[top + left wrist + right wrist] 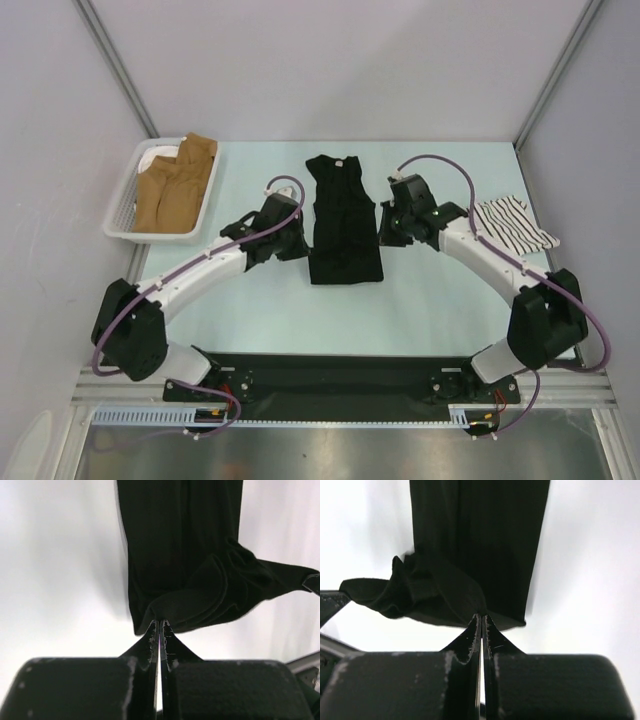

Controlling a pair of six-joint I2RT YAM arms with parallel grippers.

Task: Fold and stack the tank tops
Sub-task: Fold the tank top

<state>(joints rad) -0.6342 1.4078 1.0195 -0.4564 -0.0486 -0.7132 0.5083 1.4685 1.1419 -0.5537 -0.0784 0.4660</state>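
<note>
The plain black tank top (345,215) lies lengthwise in the middle of the table, neck at the far end. My left gripper (300,242) is at its left edge and my right gripper (386,228) at its right edge. In the left wrist view the gripper (160,624) is shut, its tips pinching a raised fold of the black cloth (185,545). In the right wrist view the gripper (481,616) is likewise shut on a fold of the black cloth (480,535). The white, black-striped tank top (515,225) lies bunched at the right, behind my right arm.
A white plastic basket (122,205) holding brown garments (178,185) stands at the far left. Grey walls close the table at the back and both sides.
</note>
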